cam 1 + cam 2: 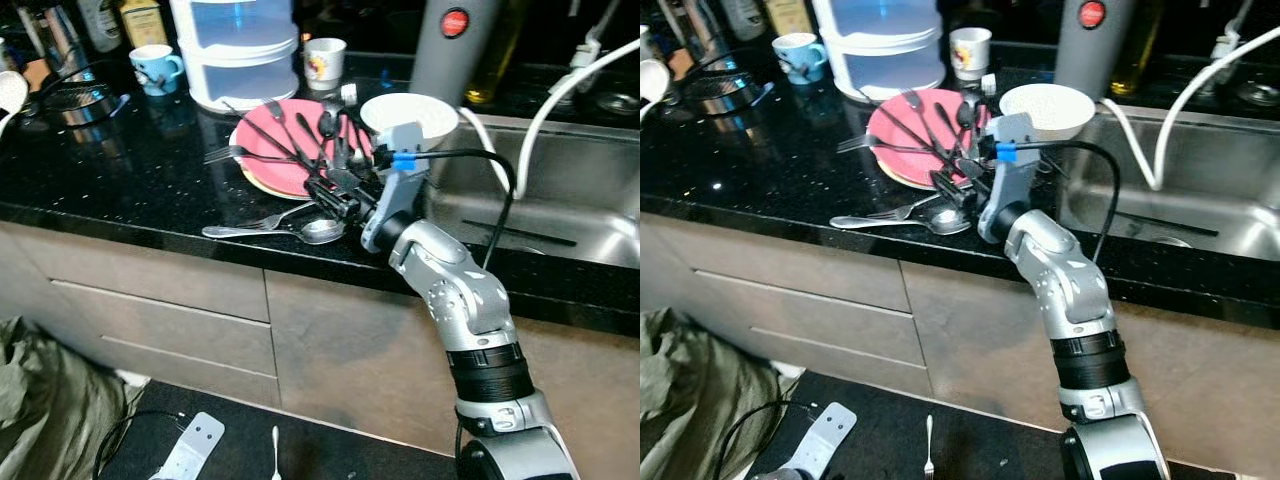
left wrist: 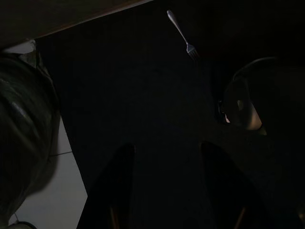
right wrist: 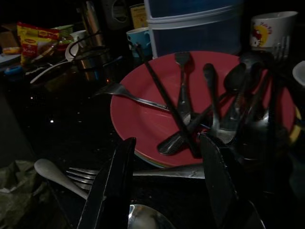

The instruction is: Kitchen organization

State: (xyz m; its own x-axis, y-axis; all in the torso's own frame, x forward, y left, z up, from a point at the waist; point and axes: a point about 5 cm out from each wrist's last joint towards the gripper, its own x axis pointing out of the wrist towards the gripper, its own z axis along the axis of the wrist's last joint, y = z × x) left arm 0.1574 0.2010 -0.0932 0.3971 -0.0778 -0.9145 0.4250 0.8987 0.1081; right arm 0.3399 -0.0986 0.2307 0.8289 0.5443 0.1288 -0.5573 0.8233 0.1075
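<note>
I see the black granite desk (image 1: 120,180) running across the head views, with the steel sink (image 1: 560,215) set into it on the right and pale drawer fronts (image 1: 150,300) below. At the back stand a white and blue stacked container (image 1: 237,50), a blue mug (image 1: 157,68) and a white cup (image 1: 324,62). A white bowl (image 1: 410,115) sits at the sink's edge, just beside the pink plate (image 1: 275,160).

The plate rests on a second, paler plate and carries a loose pile of dark cutlery (image 3: 190,114): forks, spoons and a long black-handled piece crossing one another. One fork (image 3: 128,95) hangs out over the plate's rim onto the desk. In front of the plate, near the desk's front edge, lie a silver fork (image 1: 262,221) and a silver spoon (image 1: 320,230), side by side.

My right gripper (image 3: 164,186) is at the near rim of the plate, above the spoon's bowl; its jaws stand apart with nothing between them, the 2 fingers (image 3: 112,186) framing the plate's edge.

My left gripper (image 2: 167,191) hangs low over a dark floor mat (image 2: 143,95), jaws parted and empty. A small fork (image 2: 181,33) lies on that mat
</note>
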